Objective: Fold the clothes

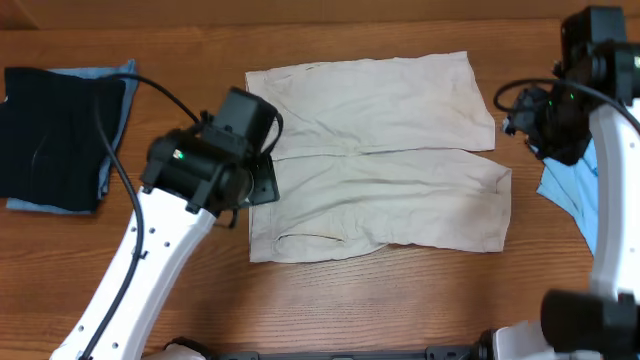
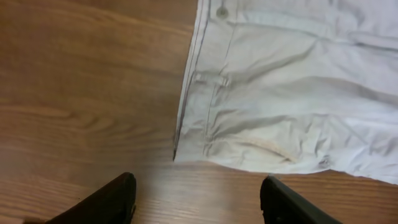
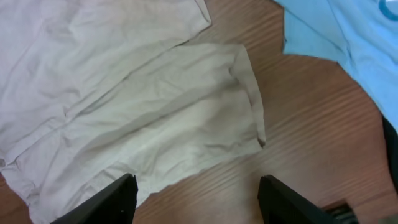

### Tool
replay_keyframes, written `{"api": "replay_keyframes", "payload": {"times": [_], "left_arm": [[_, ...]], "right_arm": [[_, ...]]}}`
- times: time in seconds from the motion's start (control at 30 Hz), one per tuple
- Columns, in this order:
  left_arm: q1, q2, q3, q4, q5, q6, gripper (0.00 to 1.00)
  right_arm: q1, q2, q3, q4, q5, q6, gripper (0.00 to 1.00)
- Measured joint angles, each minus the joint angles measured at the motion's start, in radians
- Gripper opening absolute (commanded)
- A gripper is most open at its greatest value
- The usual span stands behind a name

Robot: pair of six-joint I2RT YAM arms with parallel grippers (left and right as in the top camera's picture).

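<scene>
The clothes are a pair of pale beige shorts [image 1: 380, 160] lying spread flat in the middle of the table, waistband to the left and leg hems to the right. My left gripper [image 1: 258, 180] hovers at the waistband edge. In the left wrist view it [image 2: 198, 194] is open over bare wood, just short of the shorts' waistband corner [image 2: 205, 118]. My right gripper [image 1: 520, 118] hangs beside the far leg hem. It [image 3: 196, 194] is also open and holds nothing, with the hem of the shorts [image 3: 155, 124] just ahead of its fingers.
A black folded garment [image 1: 50, 130] lies on a blue cloth at the far left. A light blue T-shirt [image 1: 570, 190] lies at the right edge, and its corner [image 3: 348, 37] shows in the right wrist view. Bare wood runs along the table's front.
</scene>
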Motion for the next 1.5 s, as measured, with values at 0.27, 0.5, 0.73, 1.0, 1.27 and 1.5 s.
{"api": "replay_keyframes", "payload": {"times": [0.27, 0.5, 0.73, 1.0, 1.27, 1.5], "left_arm": [[-0.01, -0.003, -0.268, 0.178, 0.014, -0.105, 1.0], [-0.01, -0.003, -0.412, 0.34, 0.08, -0.109, 1.0], [-0.01, 0.019, -0.449, 0.61, 0.182, 0.003, 0.24], [-0.01, 0.217, -0.448, 0.827, 0.243, 0.085, 0.26], [-0.006, 0.283, -0.447, 0.844, 0.249, 0.195, 0.66], [0.078, 0.254, -0.33, 0.658, 0.185, 0.239, 0.76]], "right_arm": [[-0.014, -0.354, -0.558, 0.171, 0.05, 0.111, 0.85], [-0.263, -0.32, -0.912, 0.45, -0.018, 0.12, 0.83], [-0.287, -0.225, -0.949, 0.67, -0.255, -0.099, 0.18], [-0.261, -0.11, -0.951, 0.871, -0.344, -0.154, 0.25], [-0.262, -0.034, -0.954, 1.106, -0.301, -0.288, 0.28], [-0.261, 0.104, -0.954, 1.169, -0.29, -0.302, 0.19]]}}
